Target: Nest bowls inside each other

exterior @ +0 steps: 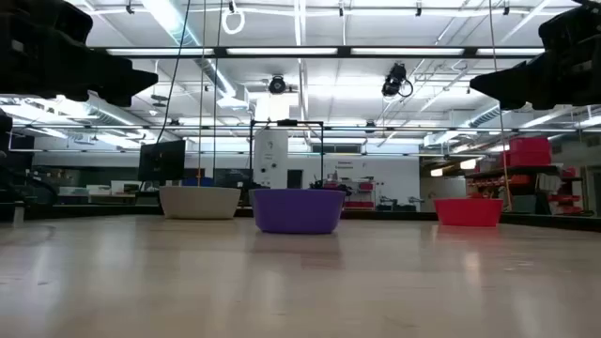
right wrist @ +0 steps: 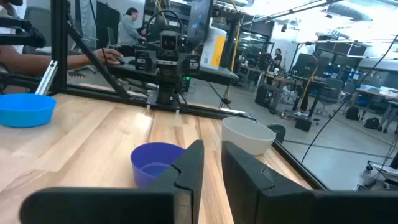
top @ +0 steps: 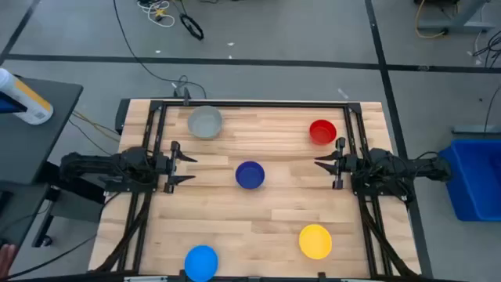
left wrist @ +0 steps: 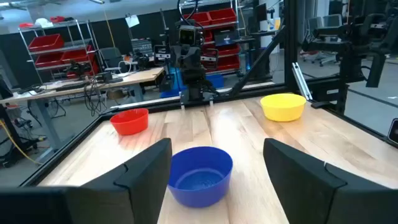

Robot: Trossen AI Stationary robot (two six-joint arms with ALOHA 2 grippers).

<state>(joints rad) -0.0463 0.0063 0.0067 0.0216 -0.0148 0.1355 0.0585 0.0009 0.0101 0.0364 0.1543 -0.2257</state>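
Note:
Five bowls stand upright and apart on the wooden table: grey [top: 205, 122] far left, red [top: 322, 131] far right, dark blue [top: 250, 175] in the middle, yellow [top: 315, 240] near right, light blue [top: 201, 262] at the near edge. My left gripper [top: 192, 168] is open, held level above the table's left side and pointing at the dark blue bowl [left wrist: 199, 175], clear of it. From the right side my right gripper [top: 317, 163] faces the same bowl [right wrist: 155, 163]. Only a narrow gap shows between its fingers [right wrist: 212, 146], with nothing in it.
A black frame [top: 258, 103] borders the table's far, left and right sides. Bare wood lies between the bowls. A blue bin [top: 477, 176] stands off the table to the right. A person [right wrist: 129, 28] sits at a desk in the room behind.

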